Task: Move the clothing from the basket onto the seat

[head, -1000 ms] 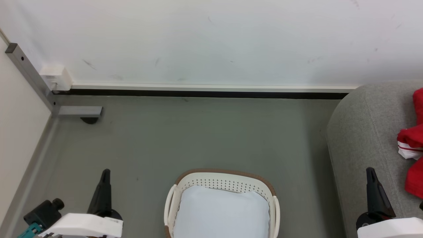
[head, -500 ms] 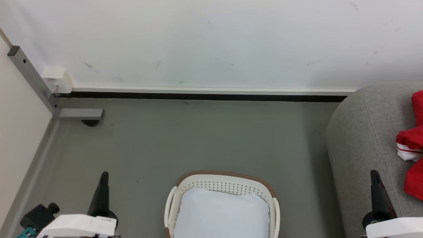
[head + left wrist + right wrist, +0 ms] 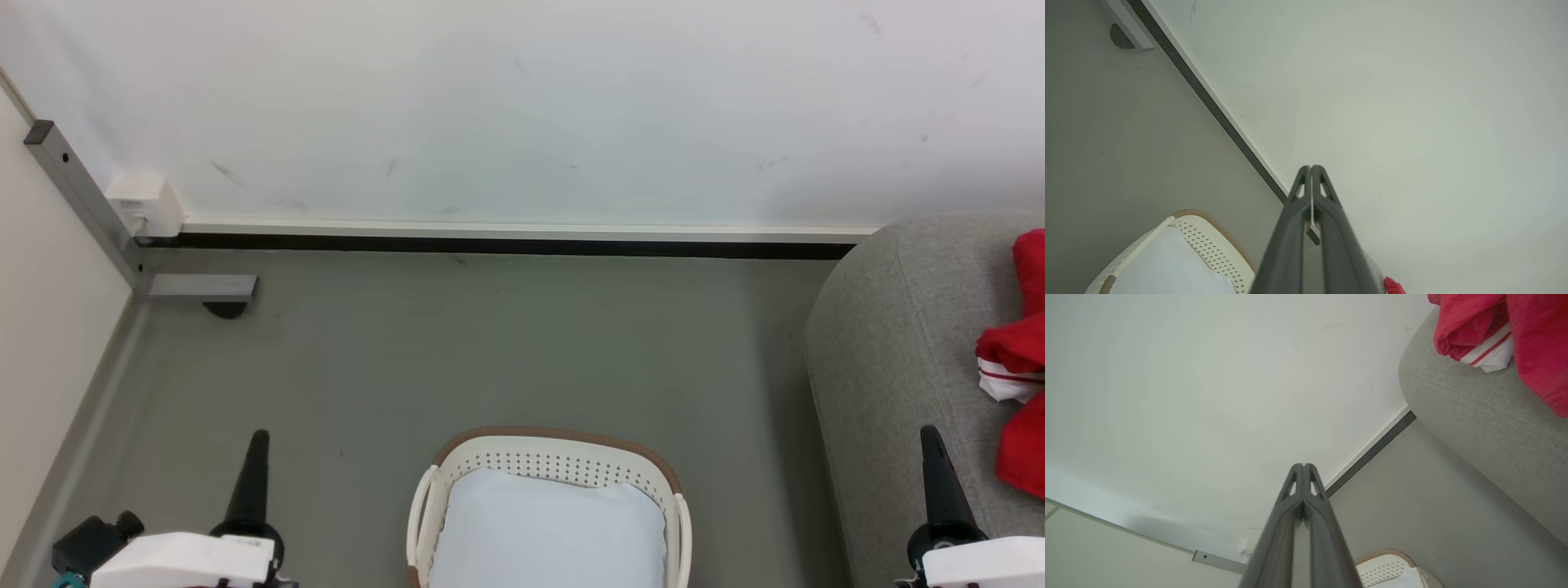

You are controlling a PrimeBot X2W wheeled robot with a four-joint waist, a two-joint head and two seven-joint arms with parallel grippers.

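White wrist casings [image 3: 184,555], tapered black fingers [image 3: 251,474] (teal plug [image 3: 69,579] leftward)

Grey-green floor [image 3: 490,343] lies ahead of and between the left gripper [image 3: 257,447] and the right gripper [image 3: 932,445]. Beyond their tips, a scuffed white wall [image 3: 522,106] meets it at a white skirting [image 3: 522,229] above a black strip [image 3: 522,244]. Ahead and outward of the left gripper: leaning grey metal post [image 3: 82,204], short horizontal bar [image 3: 200,286] on a dark foot [image 3: 226,309], white box [image 3: 147,204], cream panel [image 3: 41,327].
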